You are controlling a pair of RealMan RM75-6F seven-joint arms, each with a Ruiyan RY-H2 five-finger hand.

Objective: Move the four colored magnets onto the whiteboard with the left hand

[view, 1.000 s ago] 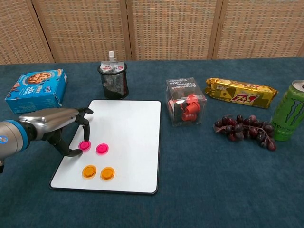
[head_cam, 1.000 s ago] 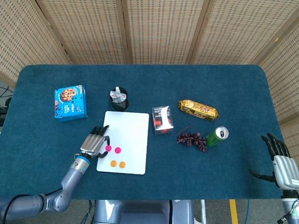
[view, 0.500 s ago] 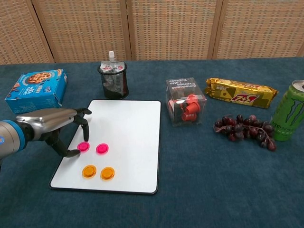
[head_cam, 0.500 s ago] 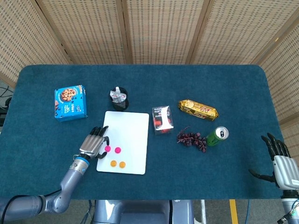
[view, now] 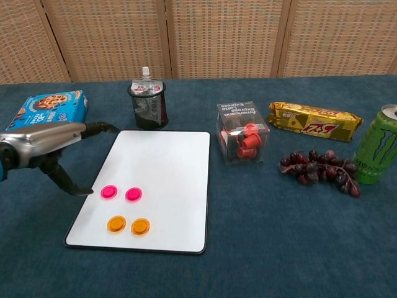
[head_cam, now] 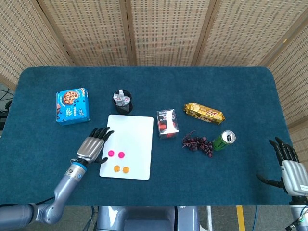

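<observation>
Left robot hand lets go of the last magnet and pulls back.
All four magnets (view: 124,209) lie on the whiteboard (view: 161,174); the left robot hand (view: 53,146), open and empty, has withdrawn off its left edge, so the task looks done.

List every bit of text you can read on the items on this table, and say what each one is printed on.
"Expresso": on the label of the clear capsule box; the line above it is too blurred to read.
Claw-mark "M" logo: green can, no words legible.
Red lettering on the gold snack pack: too blurred to read.
Blue cookie box: print too small to read.
Pouch in the black mesh cup: unreadable.
</observation>
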